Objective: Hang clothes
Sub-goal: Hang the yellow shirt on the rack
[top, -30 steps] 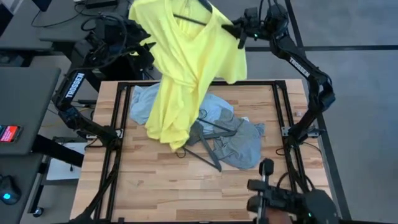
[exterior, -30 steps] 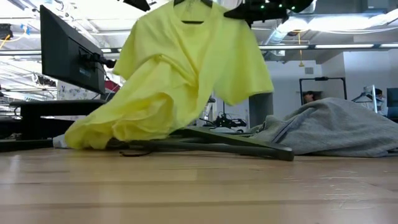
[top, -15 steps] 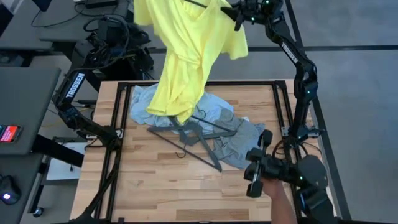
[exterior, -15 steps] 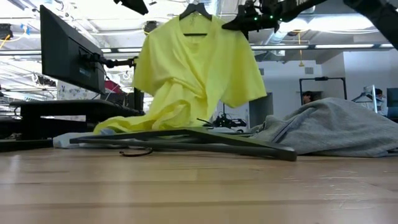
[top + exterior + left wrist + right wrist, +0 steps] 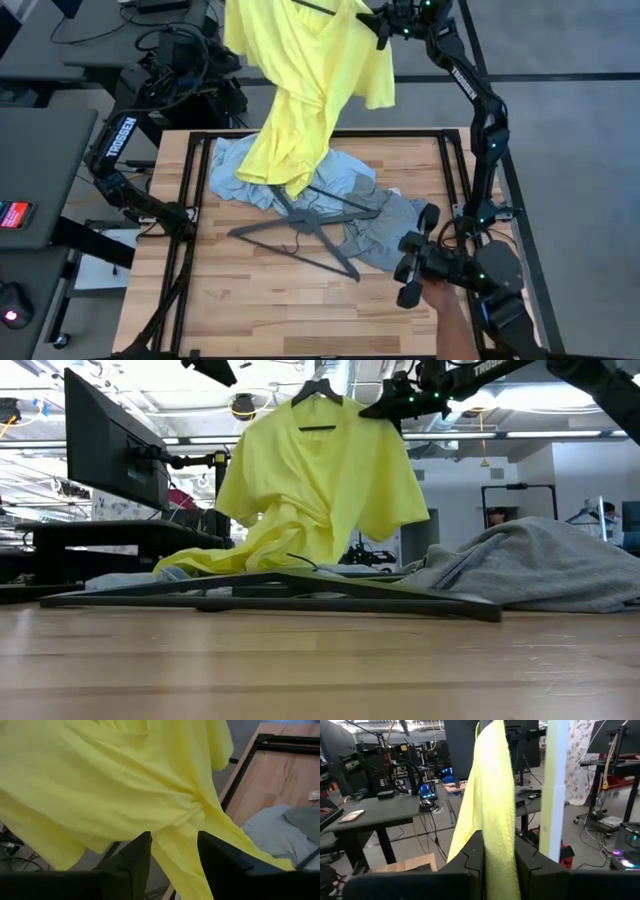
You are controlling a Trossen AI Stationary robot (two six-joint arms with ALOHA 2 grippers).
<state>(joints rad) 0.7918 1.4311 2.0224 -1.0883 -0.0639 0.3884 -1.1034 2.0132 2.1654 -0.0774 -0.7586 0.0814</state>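
Yellow T-shirt (image 5: 305, 70) hangs on a dark hanger (image 5: 318, 390), lifted above the far edge of the table (image 5: 250, 300), at 12 o'clock in the high view. The right gripper (image 5: 382, 25) pinches the shirt's shoulder; in its wrist view the two fingers (image 5: 472, 855) are pressed on a soft, folded strip of the fabric. The shirt's lower end is twisted and rests on the pale blue shirt (image 5: 235, 170). The left gripper (image 5: 172, 855) is just behind the yellow cloth at 11 o'clock, its fingers spread, holding nothing. At the centre, a thin triangular hanger (image 5: 295, 235) lies flat, partly over the crumpled grey T-shirt (image 5: 385, 235). The near half of the wooden table is bare. At 5 o'clock a person's hand (image 5: 445, 305) holds a black device (image 5: 425, 262). The low view shows the monitor (image 5: 110, 445) behind.
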